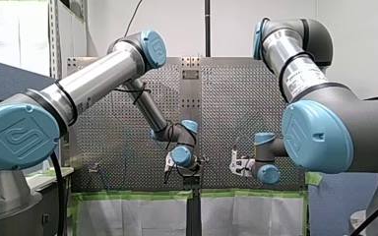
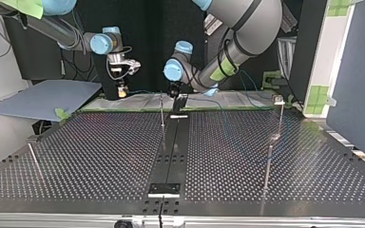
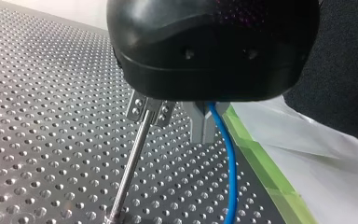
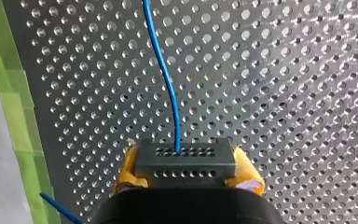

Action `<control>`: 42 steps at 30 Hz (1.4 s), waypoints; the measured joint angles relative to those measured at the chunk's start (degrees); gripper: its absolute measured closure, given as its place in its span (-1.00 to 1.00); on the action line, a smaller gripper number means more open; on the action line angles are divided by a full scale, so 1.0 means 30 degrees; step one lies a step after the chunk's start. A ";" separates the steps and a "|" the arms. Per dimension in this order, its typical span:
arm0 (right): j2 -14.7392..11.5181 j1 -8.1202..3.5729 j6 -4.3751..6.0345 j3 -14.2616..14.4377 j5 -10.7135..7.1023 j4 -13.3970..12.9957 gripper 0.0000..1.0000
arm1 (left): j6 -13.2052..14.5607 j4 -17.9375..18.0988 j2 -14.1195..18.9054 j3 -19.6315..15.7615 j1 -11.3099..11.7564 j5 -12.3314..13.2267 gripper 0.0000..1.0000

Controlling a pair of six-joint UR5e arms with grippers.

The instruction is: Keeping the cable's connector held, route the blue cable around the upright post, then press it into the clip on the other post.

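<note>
Connector (image 4: 185,163) sits right under the right wrist camera. It's a dark block with rows of holes, clamped between the yellow pads (image 4: 127,171) of my right pincer (image 4: 186,173), and the hold looks square. From its face the blue cable (image 4: 165,70) runs ahead over the perforated bench (image 4: 307,93).

Further along, my left pincer (image 3: 205,133) is narrow on that cable, metal fingers (image 3: 196,126) pinching it, and the cable runs on past them near the green tape (image 3: 261,172). Just beside those fingers stands a thin post (image 3: 130,168) with a screwed metal head (image 3: 148,109). Cable is next to it, not seated in anything. Can't tell if that head is the clip.

My read is routing step, nothing wrapped or pressed yet. Next move needs the left arm to carry the cable round the post with light tension while the right holds the connector steady, no yanking.

Pose:
- **Left arm:** comes in elbow high, wrist folded down at mid-bench.
- **Right arm:** comes in low from its side, with the pincer pointing down toward the bench.
</note>
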 joint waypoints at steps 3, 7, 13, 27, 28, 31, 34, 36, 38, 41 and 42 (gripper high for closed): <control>0.0009 -0.0136 0.0011 -0.0009 -0.0044 0.0000 1.00 | -0.0001 -0.0004 0.0004 0.0007 -0.0002 0.0173 1.00; 0.0075 -0.0308 0.0005 -0.0020 -0.0078 0.0000 1.00 | -0.0001 -0.0014 0.0001 0.0005 -0.0064 0.0356 1.00; 0.0541 -0.0496 -0.0084 -0.0203 -0.0136 0.0086 1.00 | -0.0028 0.0131 0.0000 0.0002 0.0082 0.0707 1.00; 0.0736 -0.0629 -0.0849 -0.0810 -0.0144 0.0591 1.00 | -0.0463 -0.0042 -0.0012 0.0075 0.0620 0.1275 1.00; 0.0737 -0.0630 -0.0865 -0.0870 -0.0146 0.0649 1.00 | -0.0519 -0.0074 -0.0014 0.0134 0.0651 0.1330 1.00; 0.0737 -0.0635 -0.0936 -0.1051 -0.0138 0.0899 1.00 | -0.0661 -0.0174 -0.0011 0.0381 0.0757 0.1453 1.00; 0.0737 -0.0636 -0.0976 -0.1152 -0.0131 0.1027 1.00 | -0.0768 -0.0326 -0.0013 0.0701 0.0865 0.1601 1.00; 0.0737 -0.0637 -0.0985 -0.1190 -0.0137 0.1056 1.00 | -0.0879 -0.0451 -0.0044 0.0958 0.0934 0.1742 1.00; 0.0738 -0.0637 -0.0989 -0.1204 -0.0142 0.1057 1.00 | -0.0993 -0.0605 -0.0179 0.1207 0.0989 0.1809 1.00; 0.0738 -0.0637 -0.0992 -0.1239 -0.0147 0.1072 1.00 | -0.1108 -0.0991 -0.0522 0.1626 0.1058 0.1878 1.00; 0.0738 -0.0637 -0.0992 -0.1245 -0.0148 0.1073 1.00 | -0.1135 -0.1071 -0.0592 0.1702 0.1074 0.1906 1.00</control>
